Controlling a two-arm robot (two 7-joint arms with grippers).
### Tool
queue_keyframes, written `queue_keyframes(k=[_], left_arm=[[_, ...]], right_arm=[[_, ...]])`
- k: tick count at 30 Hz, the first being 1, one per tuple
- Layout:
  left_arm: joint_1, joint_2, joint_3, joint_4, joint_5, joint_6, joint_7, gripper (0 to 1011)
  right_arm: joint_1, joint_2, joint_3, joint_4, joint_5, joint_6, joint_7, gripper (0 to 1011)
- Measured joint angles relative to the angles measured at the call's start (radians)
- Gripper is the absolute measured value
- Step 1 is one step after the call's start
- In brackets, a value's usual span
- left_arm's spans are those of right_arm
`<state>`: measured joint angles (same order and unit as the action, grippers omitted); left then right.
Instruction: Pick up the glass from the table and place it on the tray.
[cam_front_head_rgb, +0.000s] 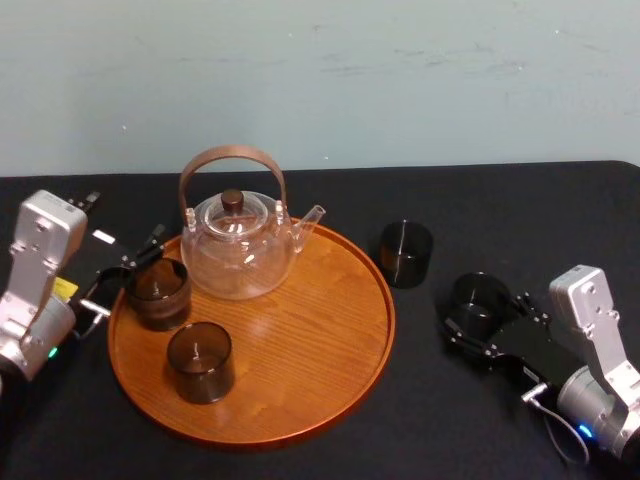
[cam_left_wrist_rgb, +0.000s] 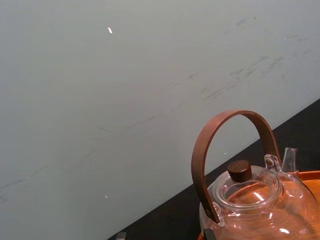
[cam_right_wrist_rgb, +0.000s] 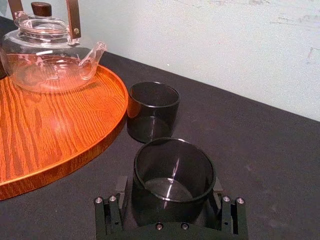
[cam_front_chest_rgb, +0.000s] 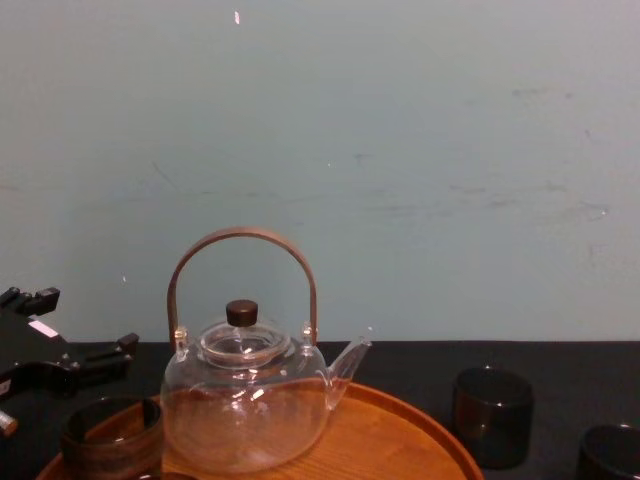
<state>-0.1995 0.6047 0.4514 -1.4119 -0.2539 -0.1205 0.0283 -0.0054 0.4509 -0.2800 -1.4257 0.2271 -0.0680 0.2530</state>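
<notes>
Glass (cam_right_wrist_rgb: 172, 175) on table right of tray (cam_front_head_rgb: 330, 390), apart from rim; between right gripper's open fingers, seemingly not yet lifted. Second glass (cam_front_head_rgb: 405, 253) loose near tray's far-right rim. Already on tray: teapot (cam_front_head_rgb: 240, 250), left glass (cam_front_head_rgb: 157, 290), near glass (cam_front_head_rgb: 200, 360). Left gripper (cam_front_head_rgb: 130, 270) at tray's left edge, grip unclear. Remaining: grip, lift, carry left, set down.

We see a short, dark smoky cylindrical glass (cam_front_head_rgb: 478, 298), empty and upright on the black worktop (cam_front_head_rgb: 560, 220), right of and apart from the large round orange-brown wooden tray (cam_front_head_rgb: 310, 340), which lies flat, low-rimmed.
</notes>
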Motion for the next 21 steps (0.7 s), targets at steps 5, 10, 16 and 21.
queue_keyframes(k=[5, 10, 16, 21], left_arm=[[0.000, 0.000, 0.000, 0.000, 0.000, 0.000, 0.000, 1001], [0.000, 0.000, 0.000, 0.000, 0.000, 0.000, 0.000, 1001], [0.000, 0.000, 0.000, 0.000, 0.000, 0.000, 0.000, 1001], [0.000, 0.000, 0.000, 0.000, 0.000, 0.000, 0.000, 1001]], right_arm=[[0.020, -0.013, 0.001, 0.015, -0.011, 0.006, 0.021, 1002], [0.037, -0.025, 0.004, 0.027, -0.014, 0.022, 0.041, 1002], [0.052, -0.036, 0.009, 0.031, -0.020, 0.062, 0.062, 1002], [0.056, -0.041, 0.012, 0.028, -0.028, 0.087, 0.063, 1002]])
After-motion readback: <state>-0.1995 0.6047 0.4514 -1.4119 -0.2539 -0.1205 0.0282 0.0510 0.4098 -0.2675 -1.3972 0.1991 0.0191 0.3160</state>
